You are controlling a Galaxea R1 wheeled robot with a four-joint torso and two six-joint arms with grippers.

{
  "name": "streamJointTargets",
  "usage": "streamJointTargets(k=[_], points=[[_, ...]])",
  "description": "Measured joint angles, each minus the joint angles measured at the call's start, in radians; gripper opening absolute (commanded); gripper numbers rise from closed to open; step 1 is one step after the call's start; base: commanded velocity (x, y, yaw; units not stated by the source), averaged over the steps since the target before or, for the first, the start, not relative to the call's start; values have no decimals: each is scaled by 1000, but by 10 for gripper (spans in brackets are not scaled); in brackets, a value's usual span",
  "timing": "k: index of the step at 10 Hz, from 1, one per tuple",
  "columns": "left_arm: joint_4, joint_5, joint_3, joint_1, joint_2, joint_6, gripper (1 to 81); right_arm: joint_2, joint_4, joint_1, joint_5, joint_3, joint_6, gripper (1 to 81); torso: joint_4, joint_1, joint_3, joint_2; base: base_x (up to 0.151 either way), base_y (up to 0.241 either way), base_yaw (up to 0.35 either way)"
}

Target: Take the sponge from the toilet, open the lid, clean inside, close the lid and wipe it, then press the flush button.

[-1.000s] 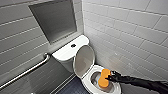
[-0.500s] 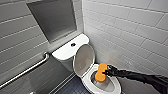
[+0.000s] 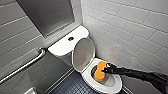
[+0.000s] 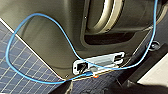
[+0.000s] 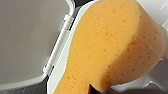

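The white toilet [image 3: 111, 87] stands against the tiled wall with its lid [image 3: 83, 53] raised and leaning toward the tank. The round dark flush button [image 3: 71, 38] sits in the middle of the tank top. My right gripper [image 3: 107, 68] reaches in from the right on its black arm. It is shut on the orange sponge [image 3: 100, 70], which hangs down into the bowl. In the right wrist view the sponge [image 5: 107, 47] looms large beside the lid's underside [image 5: 27, 37] and its hinge. The left wrist view looks at the robot's own base.
A steel grab bar [image 3: 22, 67] runs along the left wall. White tiled wall [image 3: 130, 32] stands close on the toilet's right. Dark patterned floor [image 3: 72, 87] lies in front of the bowl. A blue cable [image 4: 37, 20] loops across the robot's base.
The right gripper and the sponge have shifted only slightly inside the bowl. The lid stays raised.
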Motion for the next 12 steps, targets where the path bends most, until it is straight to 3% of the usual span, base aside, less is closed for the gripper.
streamJointTargets(k=[2,7,12], points=[[0,-3,0,-5,10,0,811,14,0,41,13,-1,0,10,0,32,-5,-53,0,0,0],[0,-3,0,0,10,0,811,101,-4,32,5,-100,0,10,0,40,-6,-66,0,0,0],[0,-3,-1,5,11,0,811,153,-32,37,16,-168,0,10,0,41,-49,-66,0,0,0]])
